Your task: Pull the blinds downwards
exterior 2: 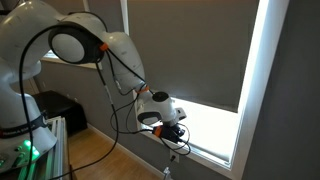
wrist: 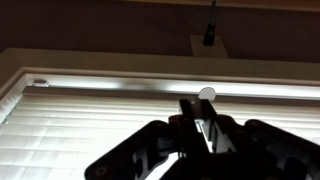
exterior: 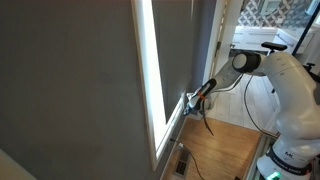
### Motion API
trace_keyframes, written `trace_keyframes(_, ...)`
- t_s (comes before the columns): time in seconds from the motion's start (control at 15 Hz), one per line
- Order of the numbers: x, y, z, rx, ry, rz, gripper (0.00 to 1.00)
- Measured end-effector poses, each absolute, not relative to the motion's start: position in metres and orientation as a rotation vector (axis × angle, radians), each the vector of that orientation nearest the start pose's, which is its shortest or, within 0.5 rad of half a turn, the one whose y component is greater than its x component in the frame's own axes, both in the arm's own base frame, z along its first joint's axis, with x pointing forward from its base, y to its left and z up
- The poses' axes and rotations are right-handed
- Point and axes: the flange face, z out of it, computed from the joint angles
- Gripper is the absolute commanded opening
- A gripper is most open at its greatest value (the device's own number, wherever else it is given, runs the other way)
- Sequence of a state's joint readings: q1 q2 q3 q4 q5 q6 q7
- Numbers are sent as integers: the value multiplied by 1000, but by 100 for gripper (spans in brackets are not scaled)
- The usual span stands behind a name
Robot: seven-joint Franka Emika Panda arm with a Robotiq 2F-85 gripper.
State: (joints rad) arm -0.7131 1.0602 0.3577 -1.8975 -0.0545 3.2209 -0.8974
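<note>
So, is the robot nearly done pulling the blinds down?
Nearly. Done: the blinds hang most of the way down, and only a bright strip of window shows under their bottom edge. In hand: the pincer is low beside that strip, though I can't tell whether it is gripping anything. Left: pulling the blinds down over that last strip.

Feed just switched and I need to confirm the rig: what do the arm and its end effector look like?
The arm has smooth white rounded shells with black joints, one ringed in orange. Loose black cables run along it, and a green light glows near its base. The end effector is black.
</note>
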Motion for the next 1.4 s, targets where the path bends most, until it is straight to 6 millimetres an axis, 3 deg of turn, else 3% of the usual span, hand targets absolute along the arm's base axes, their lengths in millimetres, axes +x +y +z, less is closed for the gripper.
trace_keyframes(0.07, 564, -205, 7, -2985, -564, -654, 15)
trace_keyframes(0.13, 564, -205, 7, -2984, -564, -654, 4)
trace_keyframes(0.53, 571, -192, 6, -2964, -614, -666, 4)
trace_keyframes(0.87, 576, -179, -26, -2945, -645, -643, 4)
trace_keyframes(1.4, 581, -192, -89, -2951, -611, -587, 4)
